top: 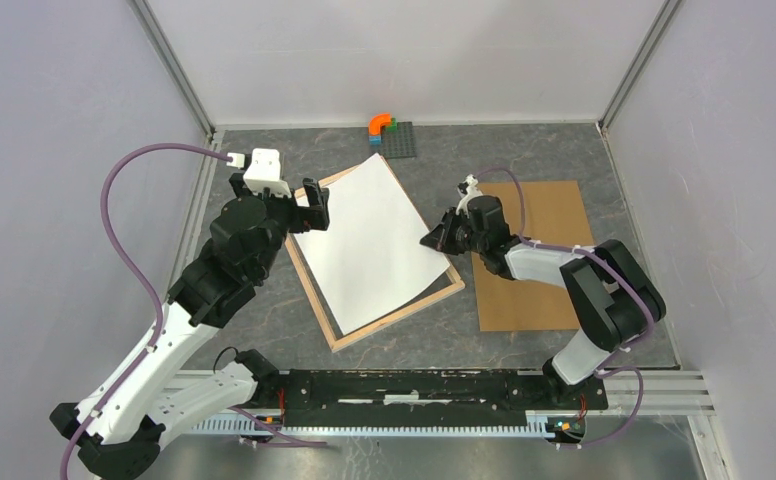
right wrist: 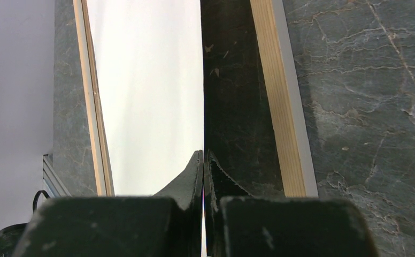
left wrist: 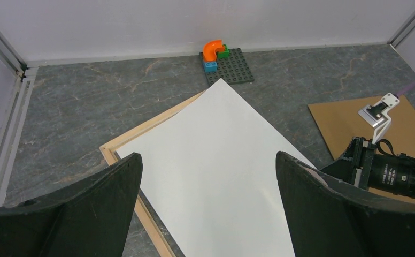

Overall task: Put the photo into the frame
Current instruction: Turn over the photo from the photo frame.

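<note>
Right tool (top: pixel 432 239) pinches the photo (top: pixel 369 240) at its 3 o'clock edge over the frame (top: pixel 397 315); left tool (top: pixel 314 205) gapes wide at 9 o'clock.

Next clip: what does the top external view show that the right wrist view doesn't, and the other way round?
Only top external: the open left gripper beside the frame, the brown backing board and the toy bricks.
Only right wrist: a close look at the right gripper, shut on the edge of the photo.
Both: the photo, white side up, lying askew over the frame on the grey table.
</note>
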{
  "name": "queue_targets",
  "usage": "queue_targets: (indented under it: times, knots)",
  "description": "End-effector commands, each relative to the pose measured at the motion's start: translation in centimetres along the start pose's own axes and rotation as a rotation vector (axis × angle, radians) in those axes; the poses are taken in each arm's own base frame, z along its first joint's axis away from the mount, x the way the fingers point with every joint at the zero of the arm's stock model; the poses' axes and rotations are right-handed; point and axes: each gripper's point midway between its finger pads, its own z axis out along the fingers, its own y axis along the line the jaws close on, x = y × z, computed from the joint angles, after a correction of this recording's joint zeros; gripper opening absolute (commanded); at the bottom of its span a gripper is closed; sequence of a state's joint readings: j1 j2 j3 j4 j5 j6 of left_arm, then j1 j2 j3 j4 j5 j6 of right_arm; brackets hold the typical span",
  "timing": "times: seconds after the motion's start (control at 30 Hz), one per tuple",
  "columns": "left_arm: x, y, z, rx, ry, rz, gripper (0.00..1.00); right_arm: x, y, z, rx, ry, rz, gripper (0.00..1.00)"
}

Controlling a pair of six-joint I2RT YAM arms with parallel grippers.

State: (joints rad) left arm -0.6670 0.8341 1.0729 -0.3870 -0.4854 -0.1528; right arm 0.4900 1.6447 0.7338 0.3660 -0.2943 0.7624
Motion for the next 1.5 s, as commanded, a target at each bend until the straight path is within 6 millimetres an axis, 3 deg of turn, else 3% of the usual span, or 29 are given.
queue_targets:
  times: [0.0, 0.4, 0.7, 0.93, 1.07, 1.3, 1.47]
  knots:
    - [-1.1, -0.1, 0.1, 0.017, -0.041, 0.033, 1.0, -2.0, 1.6, -0.5, -0.038, -0.081, -0.028, 0.0]
    - [-1.1, -0.2, 0.0, 0.023, -0.041, 0.031, 1.0, -0.3, 3.7, 1.4, -0.087, -0.044, -0.031, 0.0]
    - [-1.1, -0.3, 0.0, 0.028, -0.039, 0.029, 1.0, 0.3, 3.2, 1.5, -0.071, -0.032, -0.064, 0.01]
    - [-0.9, -0.4, 0.1, 0.03, -0.032, 0.032, 1.0, -1.4, 1.8, 0.7, 0.087, -0.007, -0.259, 0.5]
    - [-0.8, -0.4, 0.2, 0.03, -0.029, 0.034, 1.0, -2.6, 0.6, -1.2, 0.205, -0.003, -0.389, 0.71]
    - [-0.1, -1.0, 0.8, 0.048, -0.004, 0.038, 1.0, -5.6, -2.7, -6.8, 0.481, -0.037, -0.588, 0.87]
    - [1.6, -3.2, 1.9, 0.123, 0.067, 0.015, 1.0, -5.6, -7.4, -10.9, 0.651, -0.077, -0.579, 0.92]
